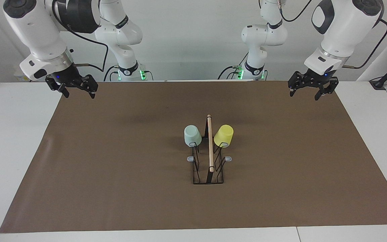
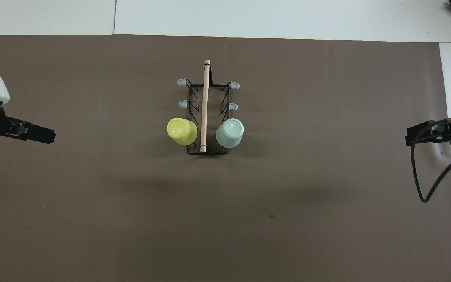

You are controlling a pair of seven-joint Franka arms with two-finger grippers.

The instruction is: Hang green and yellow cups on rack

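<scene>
The rack (image 1: 210,148) stands in the middle of the brown mat, its wooden rod pointing away from the robots; it also shows in the overhead view (image 2: 205,105). The mint green cup (image 1: 192,135) hangs upside down on a peg at the rack's end nearest the robots, on the side toward the right arm (image 2: 230,133). The yellow cup (image 1: 223,135) hangs the same way on the side toward the left arm (image 2: 181,131). My left gripper (image 1: 304,95) is open and empty, raised over the mat's edge (image 2: 49,137). My right gripper (image 1: 79,95) is open and empty over the other edge (image 2: 409,138).
The brown mat (image 1: 113,168) covers most of the white table (image 1: 8,141). Several grey-tipped pegs (image 2: 181,82) on the rack carry nothing. A black cable (image 2: 425,184) hangs from the right arm. Both arms wait apart from the rack.
</scene>
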